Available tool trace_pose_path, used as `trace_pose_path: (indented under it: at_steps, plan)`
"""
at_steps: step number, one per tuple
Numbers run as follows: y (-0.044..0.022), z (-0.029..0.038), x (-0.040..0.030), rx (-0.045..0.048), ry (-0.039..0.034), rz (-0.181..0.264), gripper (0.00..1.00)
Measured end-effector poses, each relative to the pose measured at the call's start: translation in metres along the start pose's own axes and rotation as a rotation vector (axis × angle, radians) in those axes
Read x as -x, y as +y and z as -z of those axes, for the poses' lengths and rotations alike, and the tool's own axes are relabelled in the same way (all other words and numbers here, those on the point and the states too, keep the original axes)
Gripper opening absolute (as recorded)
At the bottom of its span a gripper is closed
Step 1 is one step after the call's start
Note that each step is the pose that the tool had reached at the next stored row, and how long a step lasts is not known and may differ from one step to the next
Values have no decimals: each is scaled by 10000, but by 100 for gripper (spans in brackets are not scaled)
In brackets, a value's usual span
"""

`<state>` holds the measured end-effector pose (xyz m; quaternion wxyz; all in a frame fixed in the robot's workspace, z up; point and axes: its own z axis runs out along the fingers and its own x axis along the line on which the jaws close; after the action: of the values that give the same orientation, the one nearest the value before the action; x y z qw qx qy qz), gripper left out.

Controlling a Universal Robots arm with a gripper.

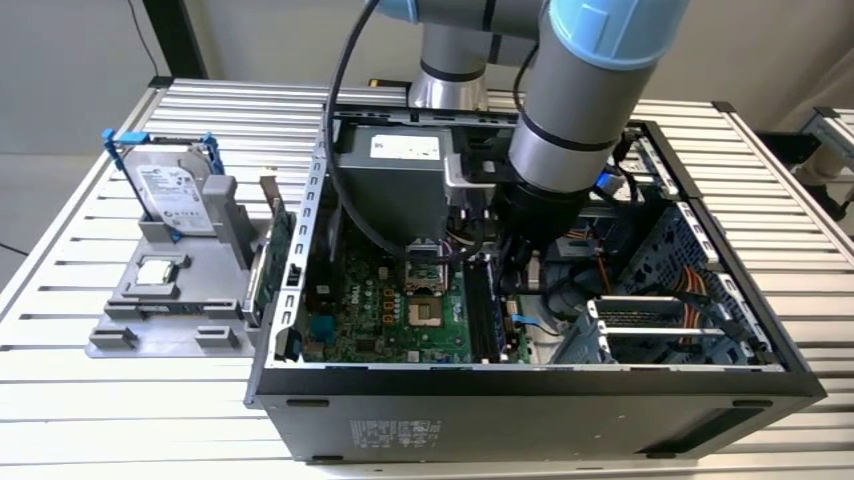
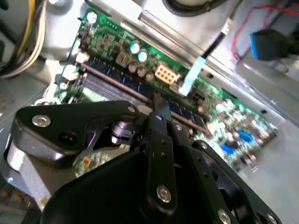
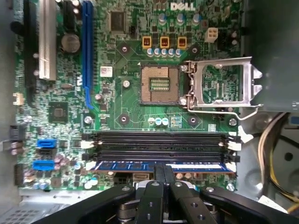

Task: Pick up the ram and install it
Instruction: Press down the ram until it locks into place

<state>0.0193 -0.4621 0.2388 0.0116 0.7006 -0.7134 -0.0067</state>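
End effector (image 3: 163, 175) clenched on ram (image 3: 140, 166), apparently seated beside empty slots (image 3: 159, 142).

Exterior view overlooks the open computer case (image 1: 534, 390); both wrist views face its motherboard (image 3: 121, 100) closely.

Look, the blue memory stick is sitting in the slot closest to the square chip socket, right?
Not quite. The blue memory stick sits in the slot farthest from the square chip socket, with empty black slots between them. The first wrist view shows it, with the end effector right at the stick.
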Motion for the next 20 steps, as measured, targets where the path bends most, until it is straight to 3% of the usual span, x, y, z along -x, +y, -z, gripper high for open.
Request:
trace_pose_path:
  at_steps: [14, 16, 20]
  plan:
    - [16, 620, -5, 18, 4, 0, 0]
    - [18, 675, -6, 17, 4, 0, 0]
    - [17, 677, -5, 16, 1, 1, 0]
